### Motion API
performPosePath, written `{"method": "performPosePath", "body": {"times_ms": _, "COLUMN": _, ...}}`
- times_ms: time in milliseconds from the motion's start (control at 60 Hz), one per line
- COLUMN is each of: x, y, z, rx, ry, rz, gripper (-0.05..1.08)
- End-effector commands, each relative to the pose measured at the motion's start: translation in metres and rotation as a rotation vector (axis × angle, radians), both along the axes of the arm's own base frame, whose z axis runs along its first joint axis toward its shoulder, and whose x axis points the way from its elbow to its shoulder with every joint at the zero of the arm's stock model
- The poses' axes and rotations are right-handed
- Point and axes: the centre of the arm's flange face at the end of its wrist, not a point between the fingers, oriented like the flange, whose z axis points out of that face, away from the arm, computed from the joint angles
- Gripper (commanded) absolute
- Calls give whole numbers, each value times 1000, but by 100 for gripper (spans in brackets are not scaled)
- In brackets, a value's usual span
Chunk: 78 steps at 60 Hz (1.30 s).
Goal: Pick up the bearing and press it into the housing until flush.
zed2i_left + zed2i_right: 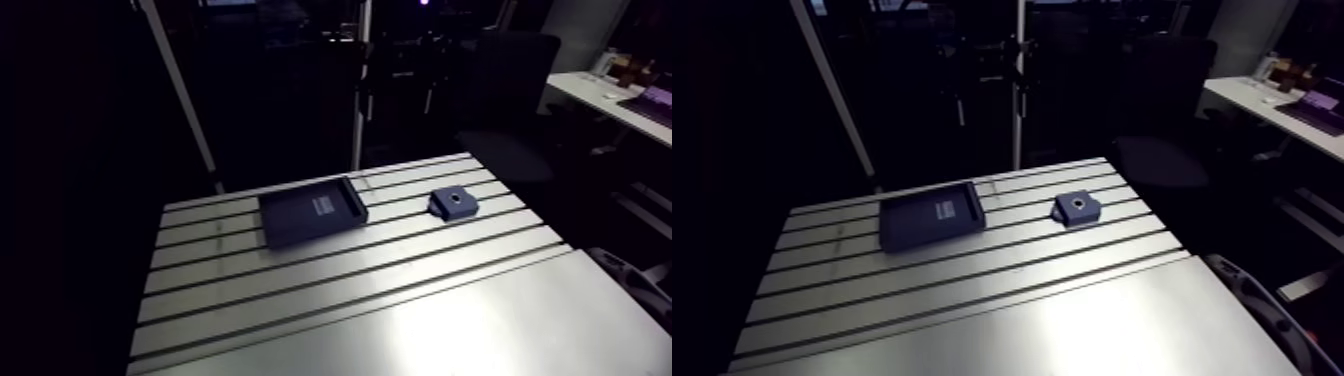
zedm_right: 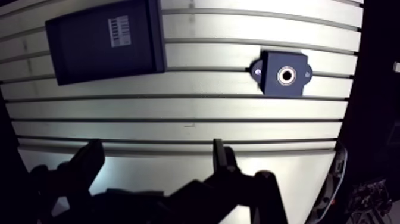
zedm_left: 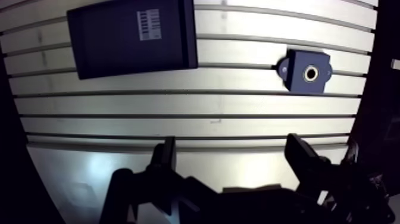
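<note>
Grooves run lengthwise across the matte slotted aluminium worktop (image 1: 380,300). In the arm view, a flat dark-blue rectangular tray (image 1: 310,213) with a white label (image 3: 149,24) sits centre frame. The small dark-blue block housing (image 1: 453,204) lies right of it, well apart. A bright ring (image 3: 310,73) lines its round bore; whether this is the bearing I cannot tell. The tool (image 3: 231,143) gapes wide, holding nothing.

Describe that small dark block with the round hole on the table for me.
The block is small, squarish and dark blue, matte like plastic, with a round hole in its top rimmed by a bright metallic ring. A tab juts from the side facing the tray. It lies flat on the slotted table, apart from the tray; nothing else touches it.
</note>
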Motion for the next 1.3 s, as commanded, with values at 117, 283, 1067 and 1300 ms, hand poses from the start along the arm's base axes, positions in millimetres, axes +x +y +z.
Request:
{"method": "performPosePath", "body": {"times_ms": 117, "x": 36, "y": -88, "z": 59, "rx": 4, "ry": 26, "rz": 50, "gripper": 1}}
{"method": "performPosePath", "body": {"times_ms": 283, "x": 36, "y": -91, "z": 75, "rx": 6, "ry": 47, "rz": 56, "gripper": 1}}
{"method": "performPosePath", "body": {"times_ms": 1067, "x": 63, "y": -78, "z": 120, "rx": 10, "ry": 109, "rz": 50, "gripper": 1}}
{"method": "performPosePath", "body": {"times_ms": 1300, "x": 63, "y": -78, "z": 121, "rx": 11, "ry": 113, "rz": 50, "gripper": 1}}
